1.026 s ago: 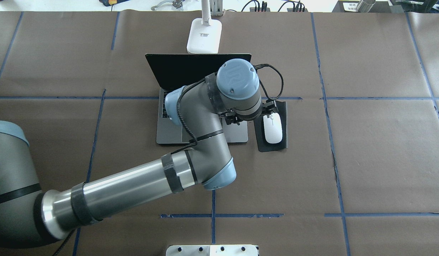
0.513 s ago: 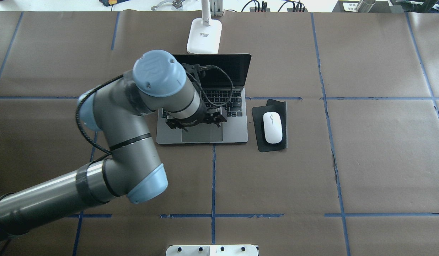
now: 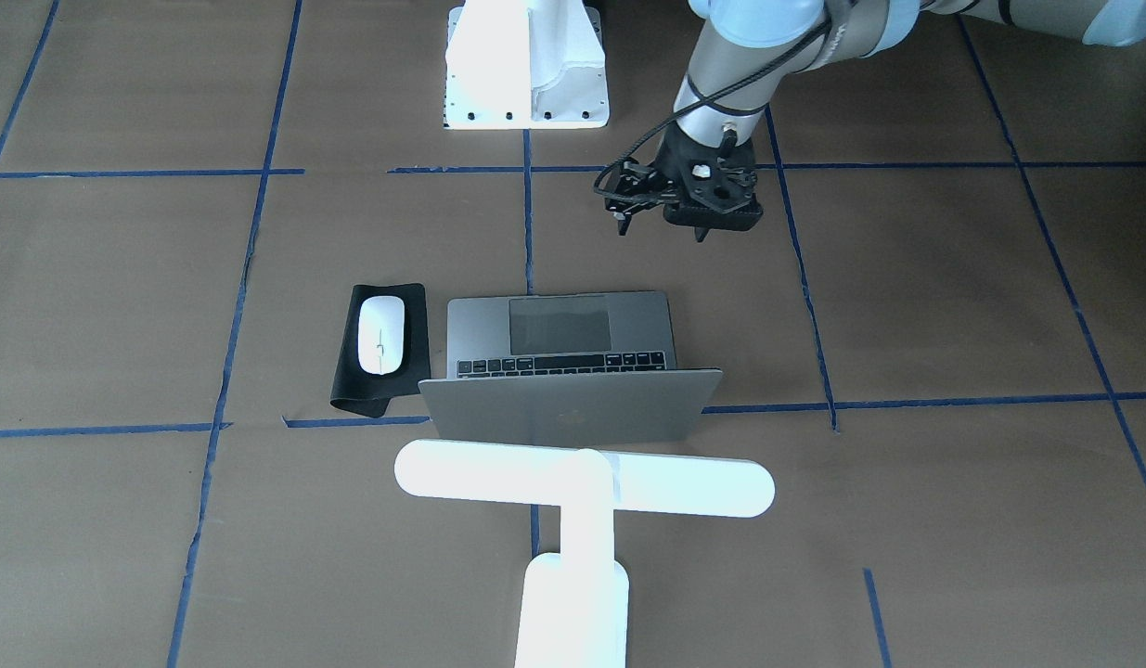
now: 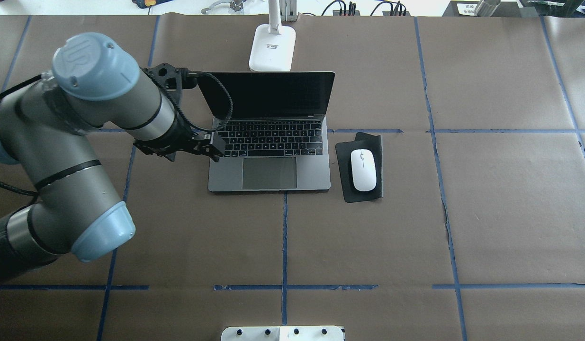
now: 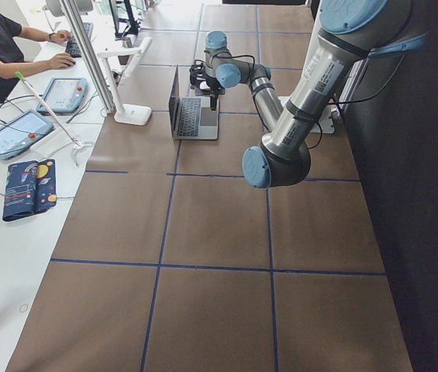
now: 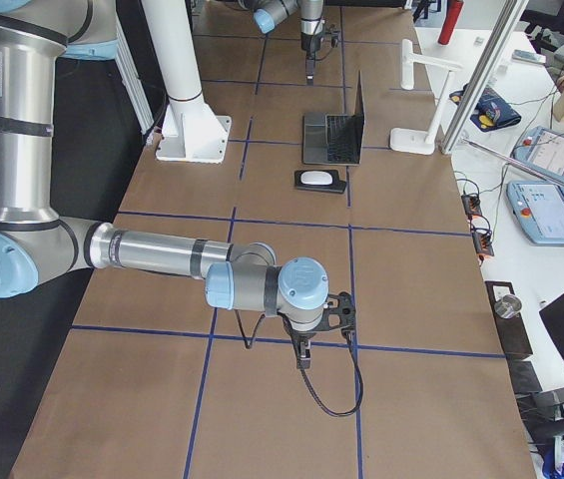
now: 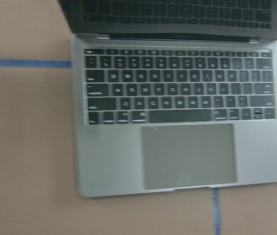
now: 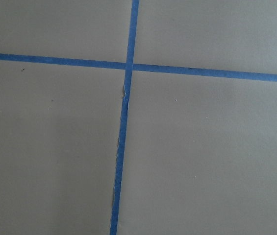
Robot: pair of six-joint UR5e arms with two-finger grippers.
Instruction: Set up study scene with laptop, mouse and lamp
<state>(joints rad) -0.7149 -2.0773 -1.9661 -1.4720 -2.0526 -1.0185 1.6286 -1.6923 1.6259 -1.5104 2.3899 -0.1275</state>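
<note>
Apparently close to the end of the setup: laptop (image 4: 269, 161) open mid-table, mouse (image 4: 363, 169) on a black mat (image 4: 343, 166) just beside its right edge, lamp (image 3: 582, 478) right behind the lid. Next, probably only drawing the left gripper (image 3: 663, 221), spread open and empty near the laptop's left side, away without brushing the lid; the right gripper (image 6: 301, 351) is empty too, but impossible to tell whether open or closed, far off and seen only from the side. Shown in the front-facing view but not overhead: the lamp's long bar head and the jaws standing apart; overhead only the base and the dark screen.
</note>
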